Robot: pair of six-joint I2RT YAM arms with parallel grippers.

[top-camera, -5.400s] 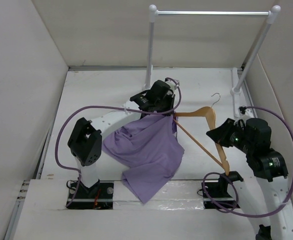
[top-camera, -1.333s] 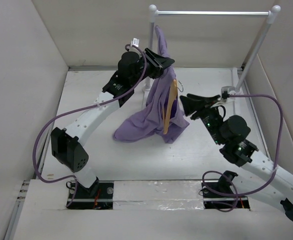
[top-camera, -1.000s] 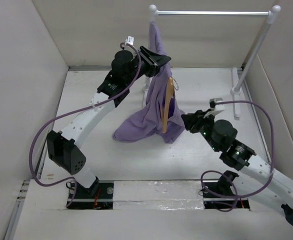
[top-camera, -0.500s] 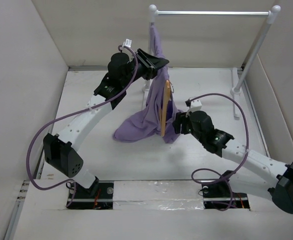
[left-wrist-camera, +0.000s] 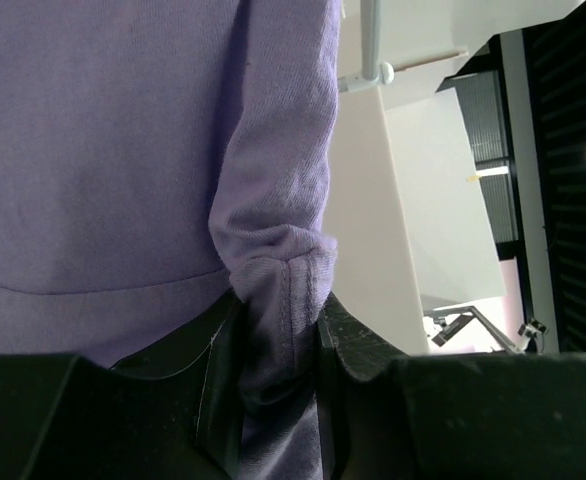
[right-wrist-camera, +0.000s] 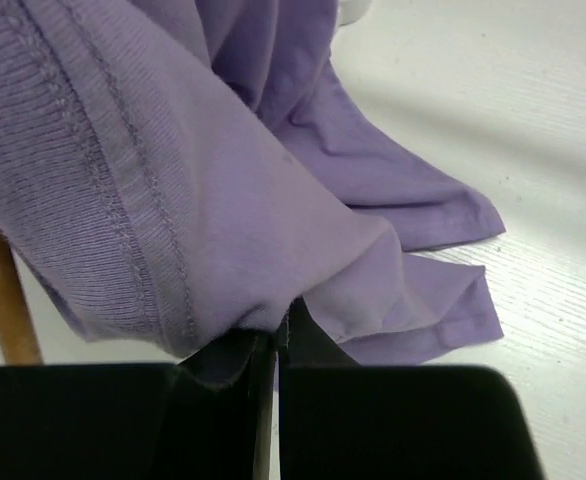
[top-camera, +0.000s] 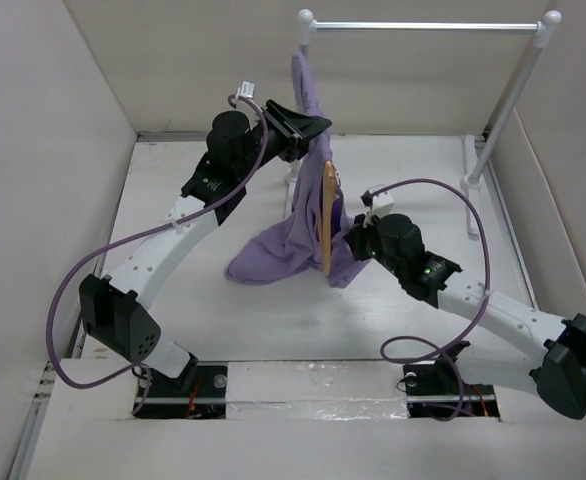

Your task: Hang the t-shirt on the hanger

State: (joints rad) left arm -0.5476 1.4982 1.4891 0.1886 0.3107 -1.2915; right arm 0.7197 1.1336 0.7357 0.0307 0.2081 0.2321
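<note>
Top view, left side: left arm reaches up from its base and across toward the back of the table point(top-camera: 173, 190). A purple cable point(top-camera: 83, 285) loops off it.

Left gripper point(top-camera: 308, 126) is raised near the left post of the white garment rack point(top-camera: 423, 25). Left wrist view: left gripper point(left-wrist-camera: 278, 320) has both fingers point(left-wrist-camera: 218, 360) closed on a bunched fold of the t-shirt point(left-wrist-camera: 123, 140), with the stitched hem edge squeezed between them. The white rack post point(left-wrist-camera: 371, 40) shows past the fabric.

Centre: t-shirt point(top-camera: 308, 215) hangs lengthwise from that grip. A strip of cloth rises above the gripper in front of the rack post; cannot tell if it touches the post. The lower part spreads onto the table in a loose heap left of centre.

The hanger point(top-camera: 327, 225) shows edge-on as 1 tan wooden strip, upright and wrapped in shirt folds on both sides. The metal hook can be made out just right of its top end.

Just right of the hanger: right gripper point(top-camera: 351, 240) is pressed into the shirt's right edge, low down. Right wrist view: right gripper point(right-wrist-camera: 275, 345) has its fingers all but together, pinching a layer of purple cloth at the tips. The ribbed, double-stitched t-shirt point(right-wrist-camera: 173, 200) hem drapes over them. A bit of the hanger point(right-wrist-camera: 3, 290) shows at far left, behind the fabric. More shirt lies on the table point(right-wrist-camera: 533, 130) beyond.

Right side: right arm stretches low from its base toward centre.
</note>
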